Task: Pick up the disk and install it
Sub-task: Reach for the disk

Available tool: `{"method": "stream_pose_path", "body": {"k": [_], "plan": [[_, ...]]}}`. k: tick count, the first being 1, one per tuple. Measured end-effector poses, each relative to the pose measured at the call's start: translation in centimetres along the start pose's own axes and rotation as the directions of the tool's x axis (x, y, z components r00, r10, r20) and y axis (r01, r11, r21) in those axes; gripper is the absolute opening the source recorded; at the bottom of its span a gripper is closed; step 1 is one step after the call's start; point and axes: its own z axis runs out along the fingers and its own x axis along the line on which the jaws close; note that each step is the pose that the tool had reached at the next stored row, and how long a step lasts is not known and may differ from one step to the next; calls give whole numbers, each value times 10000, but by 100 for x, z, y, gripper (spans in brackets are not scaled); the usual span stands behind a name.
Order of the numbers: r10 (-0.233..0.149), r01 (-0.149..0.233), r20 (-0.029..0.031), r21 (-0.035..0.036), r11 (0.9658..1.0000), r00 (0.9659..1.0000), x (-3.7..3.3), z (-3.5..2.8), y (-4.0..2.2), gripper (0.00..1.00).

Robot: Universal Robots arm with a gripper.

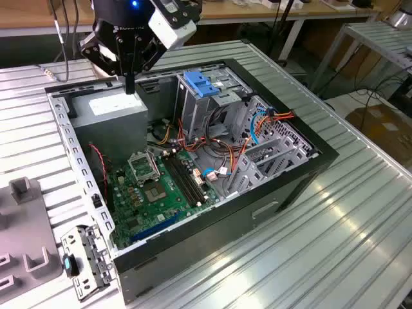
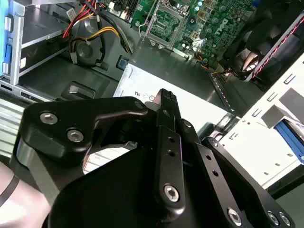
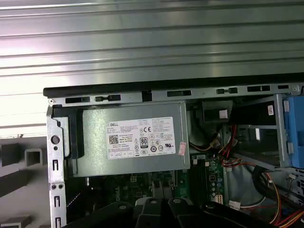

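Ribbed silver metal tabletop (image 1: 347,244) is seen carrying an open black computer case (image 1: 212,235) laid on its side. Wood-topped workbenches (image 1: 257,9) are seen behind it. Boxy grey power supply with white sticker (image 1: 116,122) is seated in one corner of the case.

Black linkage-type hand (image 1: 131,89) is held directly above the power supply, over its stickered top and clear of it. Its fingers (image 2: 167,123) are pressed together into one narrow tip, as seen in the second wrist view.

Green motherboard (image 1: 151,187) is laid flat on the case floor just beside the power supply. Upright grey metal drive cage (image 1: 193,112) is stood near the power supply, on the exterior view's right of it. It is topped by a wide light-blue ribbed plastic latch (image 1: 201,82). Bundled orange, red and yellow cables (image 1: 212,145) are strung between the power supply and the drive cage.

Pale perforated case rail (image 1: 64,138) is run alongside the power supply on its side away from the cage. Grey moulded fixture (image 1: 19,225) is set on the tabletop outside that rail, well apart from the power supply. Perforated metal bracket with a small blue tab (image 1: 87,264) is seen at the rail's end farthest from the power supply.

Short blue strip (image 2: 290,137) is caught beyond the rail in the second wrist view; what it belongs to cannot be told. Where the disk lies cannot be told.
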Motion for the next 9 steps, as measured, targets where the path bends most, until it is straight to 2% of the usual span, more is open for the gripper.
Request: {"method": "stream_pose_path", "body": {"k": [9], "plan": [[1,-1,0,0,10000,10000,138,-4,-10,11]]}}
